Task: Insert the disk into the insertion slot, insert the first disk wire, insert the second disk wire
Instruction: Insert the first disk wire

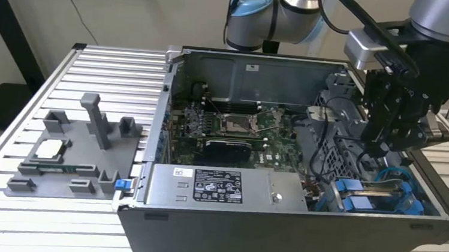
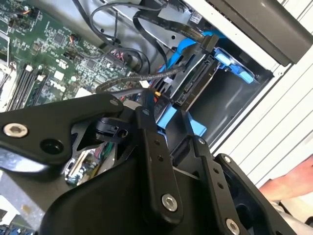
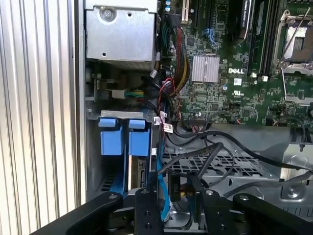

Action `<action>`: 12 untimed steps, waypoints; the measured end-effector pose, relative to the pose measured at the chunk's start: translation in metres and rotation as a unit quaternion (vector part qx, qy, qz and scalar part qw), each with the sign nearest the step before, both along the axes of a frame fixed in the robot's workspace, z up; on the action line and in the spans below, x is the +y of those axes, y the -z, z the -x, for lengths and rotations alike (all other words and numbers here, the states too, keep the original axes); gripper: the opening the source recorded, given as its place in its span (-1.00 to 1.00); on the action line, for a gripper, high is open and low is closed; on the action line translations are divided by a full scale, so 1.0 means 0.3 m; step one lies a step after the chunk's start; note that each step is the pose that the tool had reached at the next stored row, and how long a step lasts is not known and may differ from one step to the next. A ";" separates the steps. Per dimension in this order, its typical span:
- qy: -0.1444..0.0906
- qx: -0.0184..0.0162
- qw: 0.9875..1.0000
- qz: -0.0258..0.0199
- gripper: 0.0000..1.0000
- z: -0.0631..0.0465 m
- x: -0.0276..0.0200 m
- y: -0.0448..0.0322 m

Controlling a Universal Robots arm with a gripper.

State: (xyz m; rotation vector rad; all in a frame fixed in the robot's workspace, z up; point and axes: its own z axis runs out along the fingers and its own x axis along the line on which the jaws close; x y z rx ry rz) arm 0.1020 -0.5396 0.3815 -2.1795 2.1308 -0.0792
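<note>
Blue-framed disk [image 2: 194, 87] sits seated in the insertion slot [image 3: 93, 147] at a corner of the computer case [image 1: 280, 239] | gripper [image 1: 379, 147] over the bay, fingers open above a black wire plug [image 3: 183, 187] beside the disk's rear | judged: disk in, neither wire visibly plugged in.

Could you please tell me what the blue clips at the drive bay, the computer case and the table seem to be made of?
The blue clips look like moulded plastic: uniform bright colour, matte, rounded edges. The computer case seems to be sheet metal, dark grey outside, with thin folded edges. The table is probably ribbed aluminium, judging by its pale satin sheen.
</note>
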 end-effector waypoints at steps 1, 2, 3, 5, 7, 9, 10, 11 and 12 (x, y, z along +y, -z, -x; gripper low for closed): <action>0.000 0.000 1.000 0.000 1.00 0.000 0.000 0.001; 0.000 0.000 1.000 0.000 1.00 0.000 0.000 0.001; 0.000 0.000 1.000 -0.001 -1.00 0.000 0.000 0.001; 0.000 0.000 1.000 -0.001 -1.00 0.000 0.000 0.002; 0.000 0.000 1.000 -0.002 -1.00 0.000 0.000 0.002; 0.000 0.000 1.000 -0.002 -1.00 0.000 0.000 0.002; 0.000 0.000 1.000 -0.003 -1.00 0.000 0.000 0.002; 0.000 0.000 1.000 -0.003 -1.00 0.000 0.000 0.002; 0.000 0.000 1.000 -0.003 -1.00 0.000 0.000 0.002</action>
